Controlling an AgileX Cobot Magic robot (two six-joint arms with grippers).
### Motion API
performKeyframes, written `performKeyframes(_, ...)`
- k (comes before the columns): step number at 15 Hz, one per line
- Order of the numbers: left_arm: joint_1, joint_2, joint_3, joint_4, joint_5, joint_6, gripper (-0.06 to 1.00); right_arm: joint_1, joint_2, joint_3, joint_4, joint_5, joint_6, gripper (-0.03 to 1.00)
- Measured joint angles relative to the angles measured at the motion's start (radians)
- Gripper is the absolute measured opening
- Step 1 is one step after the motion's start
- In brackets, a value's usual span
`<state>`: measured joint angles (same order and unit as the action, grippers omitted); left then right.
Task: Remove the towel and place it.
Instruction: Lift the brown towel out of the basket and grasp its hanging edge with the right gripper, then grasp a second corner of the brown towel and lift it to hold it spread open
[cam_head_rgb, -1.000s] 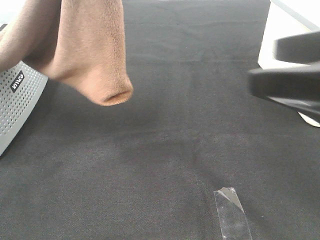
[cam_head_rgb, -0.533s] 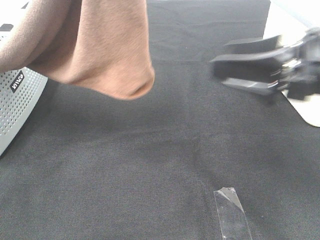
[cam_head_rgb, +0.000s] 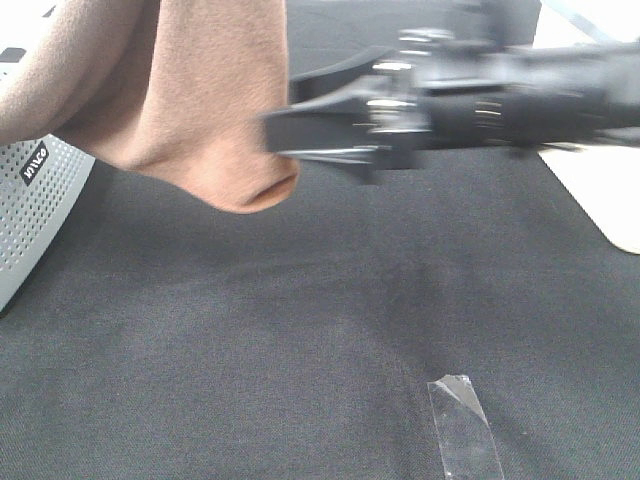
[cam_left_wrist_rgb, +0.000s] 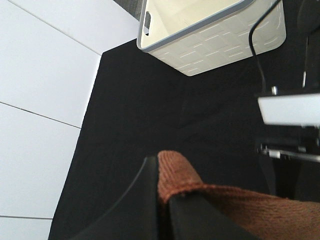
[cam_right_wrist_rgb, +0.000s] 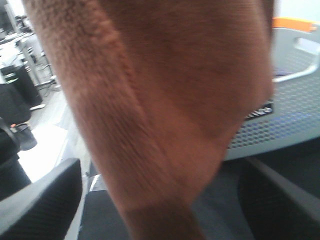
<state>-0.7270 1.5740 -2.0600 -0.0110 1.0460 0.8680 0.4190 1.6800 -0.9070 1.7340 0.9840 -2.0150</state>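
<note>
The brown plush towel hangs in the air at the upper left of the exterior view, its folded lower end above the black table cover. My left gripper is shut on the towel's stitched edge; it is out of the exterior view. My right gripper, blurred, reaches in from the right and its tips are at the towel's right side. In the right wrist view the right gripper is open, with the towel hanging between its fingers.
A white perforated basket stands at the left behind the towel, also in the right wrist view. A second white bin shows in the left wrist view. A strip of clear tape lies on the black cover. A white object sits at the right edge.
My right arm has swept from the right edge leftward across the table to the towel. The towel has swung slightly to the right and stays held up.
</note>
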Motion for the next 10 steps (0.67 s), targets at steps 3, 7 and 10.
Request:
performKeyframes(3, 0.0, 0.0, 0.0, 0.0, 0.0, -0.009, 0.0, 0.05, 0.009, -0.022, -0.016, -0.004, 0.03, 0.74)
performKeyframes(7, 0.0, 0.0, 0.0, 0.011, -0.001, -0.042, 0.0, 0.05, 0.009, -0.023, -0.079, -0.067, 0.084, 0.34)
performKeyframes(10, 0.0, 0.0, 0.0, 0.018, 0.0, -0.042, 0.0, 0.05, 0.009, -0.023, -0.089, -0.108, 0.095, 0.0)
